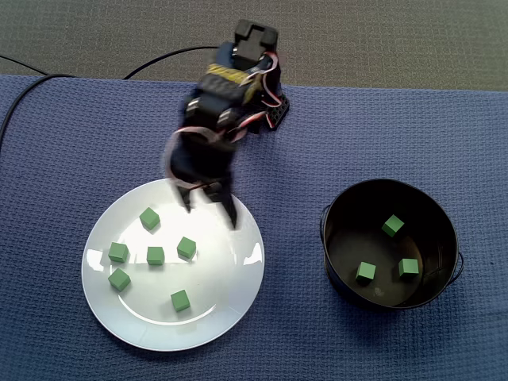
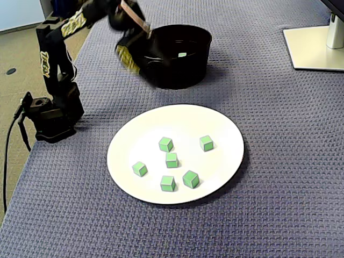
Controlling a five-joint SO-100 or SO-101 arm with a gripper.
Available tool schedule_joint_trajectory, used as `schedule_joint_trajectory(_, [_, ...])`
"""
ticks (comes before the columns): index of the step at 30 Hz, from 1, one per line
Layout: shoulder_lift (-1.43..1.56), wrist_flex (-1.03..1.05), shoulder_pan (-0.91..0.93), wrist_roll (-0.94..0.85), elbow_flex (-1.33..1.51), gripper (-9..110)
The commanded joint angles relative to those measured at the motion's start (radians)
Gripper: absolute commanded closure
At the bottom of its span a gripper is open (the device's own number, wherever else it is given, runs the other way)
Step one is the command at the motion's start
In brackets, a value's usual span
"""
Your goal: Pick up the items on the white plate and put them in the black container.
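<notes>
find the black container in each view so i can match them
In a fixed view: black container at the right, white plate left of it.
In a fixed view: black container at top centre, white plate below it.
Shared landmark: the white plate.

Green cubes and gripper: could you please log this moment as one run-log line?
gripper: open, empty, over plate edge | white plate: six green cubes | black container: three green cubes

No lettering can be read; the yellow markings (image 2: 44, 57) on the arm (image 2: 65, 88) are too blurred
</notes>
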Motion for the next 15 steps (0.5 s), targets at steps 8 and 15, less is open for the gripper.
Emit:
schedule_joint_trajectory(8, [-0.126, -0.267, 0.196, -0.141, 0.204, 68])
schedule_joint_trajectory(15, [-0.189, -0.307, 0.21, -0.173, 0.225, 69])
